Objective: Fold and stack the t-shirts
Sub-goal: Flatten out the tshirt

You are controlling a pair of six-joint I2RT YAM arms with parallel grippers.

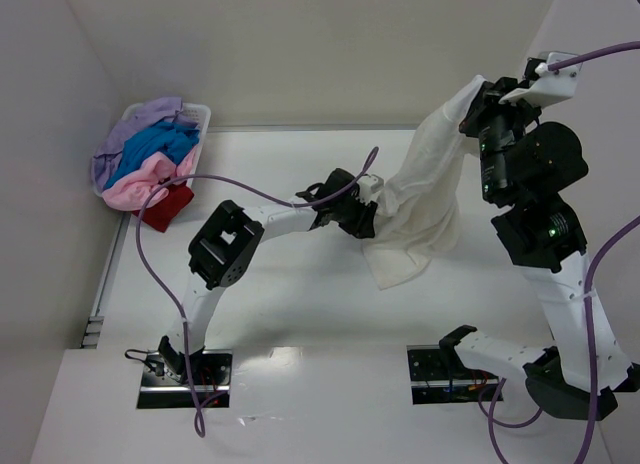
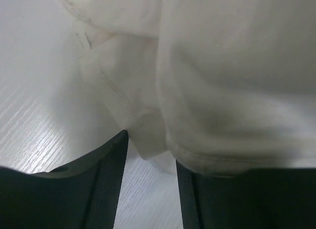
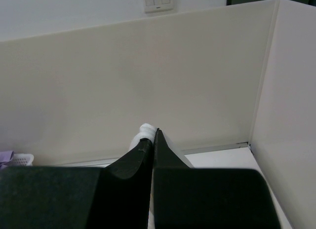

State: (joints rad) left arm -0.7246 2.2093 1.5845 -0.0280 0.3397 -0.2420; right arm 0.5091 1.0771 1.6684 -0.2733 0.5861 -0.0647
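Top external shows the cream-white t-shirt (image 1: 425,199) hanging toward two o'clock over the table (image 1: 300,314). The right gripper (image 1: 480,104) pinches it at its top, and its lower corner droops toward the middle, where it touches the table. The other t-shirts (image 1: 150,159) lie heaped in the white basket (image 1: 200,112) at ten o'clock. The left gripper (image 1: 362,212) sits against the cloth's nine o'clock edge. The step in hand looks like taking a second hold so the shirt can be spread flat. It would go best if the left arm closed on the hem edge alone rather than a bunched handful, and only then drew away from the right. The left wrist view adds what the overhead hides: the fingers (image 2: 106,184) stand well parted, gripping nothing, with a folded hem just ahead of the gap. The right wrist view shows its jaws pressed together on a small white tuft, and nothing of how the shirt drapes below.
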